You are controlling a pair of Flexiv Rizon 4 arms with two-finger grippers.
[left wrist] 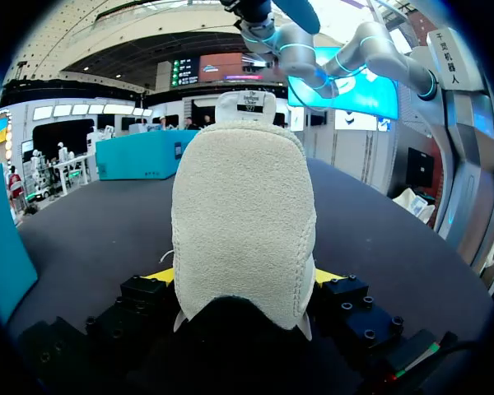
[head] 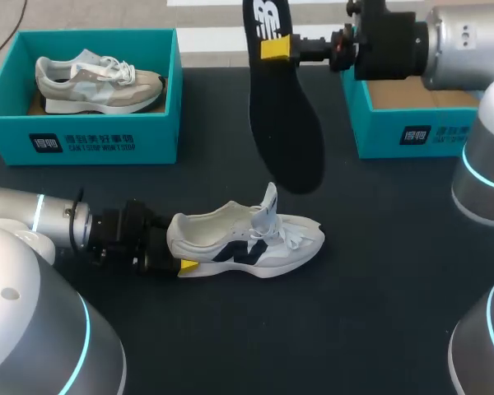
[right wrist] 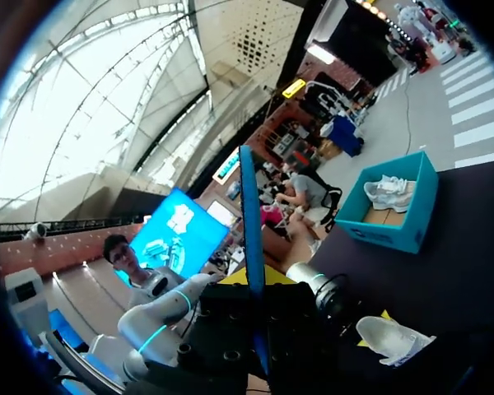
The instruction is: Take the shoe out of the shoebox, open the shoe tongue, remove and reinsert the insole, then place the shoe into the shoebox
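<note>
Our left fingers (head: pixel 186 263) clamp the heel of the white sneaker with navy side mark (head: pixel 247 243), standing on the dark desk (head: pixel 379 271), tongue raised; their far tip is hidden. Our right fingers (head: pixel 275 47) pinch the long black insole (head: pixel 288 132) aloft, its top cut off. Open room lies right of the sneaker.

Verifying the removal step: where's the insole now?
Head view, upper middle: the insole hangs off the table, clamped in the right end effector, above the white shoe.

Beige shoe (head: pixel 99 82) in teal box (head: pixel 90 141) (far left).
</note>
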